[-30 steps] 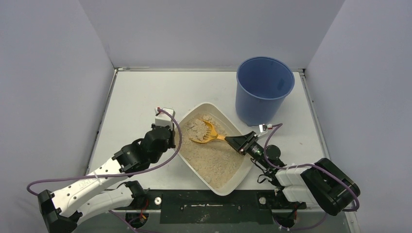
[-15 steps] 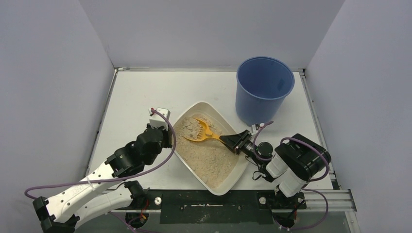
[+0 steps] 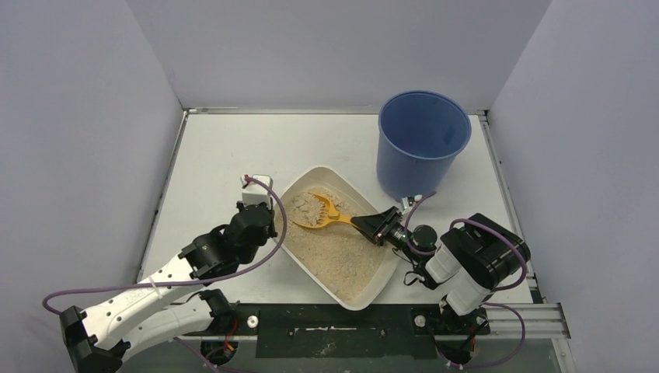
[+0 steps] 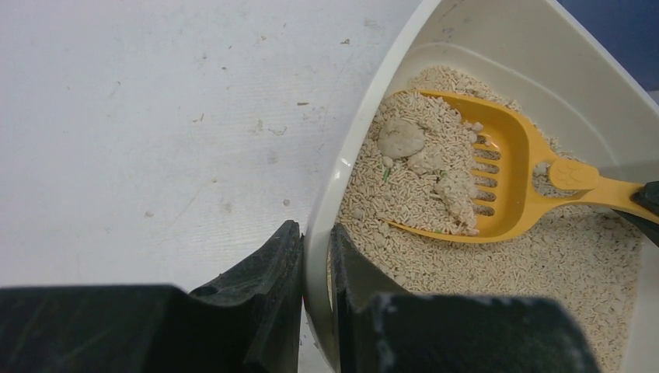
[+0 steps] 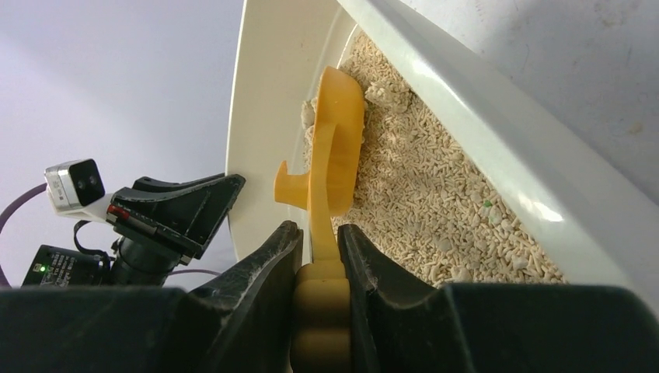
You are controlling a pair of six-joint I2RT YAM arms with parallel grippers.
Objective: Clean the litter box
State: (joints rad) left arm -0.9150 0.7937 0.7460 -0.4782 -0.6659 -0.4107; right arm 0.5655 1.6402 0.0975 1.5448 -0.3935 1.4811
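Top external: litter box (image 3: 351, 189) mid-table, just in front of the blue bucket (image 3: 423, 144), held by the left arm.
Against a second ago, the right arm's elbow has swung in and the orange scoop (image 4: 505, 183) sits further left, carrying clumps (image 4: 400, 138). The left gripper (image 4: 313, 233) pinches the box's left rim. The right gripper (image 5: 319, 229) pinches the scoop handle, whose end is hidden between its fingers.

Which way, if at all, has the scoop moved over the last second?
Yes. The scoop has shifted a little to the left, away from the bucket, with the right gripper holding its handle.
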